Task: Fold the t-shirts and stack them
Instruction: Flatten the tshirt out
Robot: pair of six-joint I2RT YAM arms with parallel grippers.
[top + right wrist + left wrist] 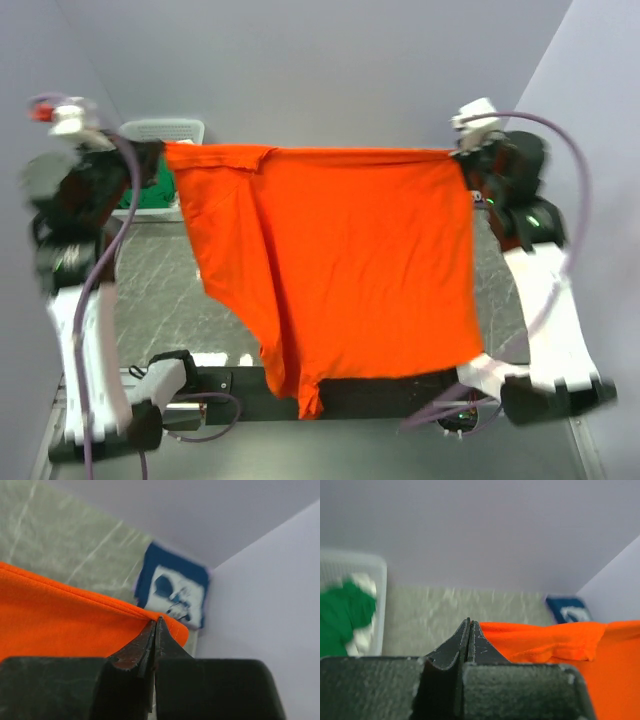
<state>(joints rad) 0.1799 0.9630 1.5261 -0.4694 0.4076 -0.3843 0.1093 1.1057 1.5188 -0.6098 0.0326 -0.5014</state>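
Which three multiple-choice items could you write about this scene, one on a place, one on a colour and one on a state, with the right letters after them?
1. Where does the plain green cloth t-shirt lie? A. in the white plastic lattice basket; B. on the right arm; C. on the floor.
2. What colour is the stretched cloth t-shirt? A. navy; B. bright orange; C. white.
3. How are the left gripper and the right gripper? A. both open; B. only one shut; C. both shut on the stretched cloth t-shirt.
Answers: 1 A, green cloth shows against the basket's lattice; 2 B, it is orange in every view; 3 C, each wrist view shows closed fingers pinching its edge.
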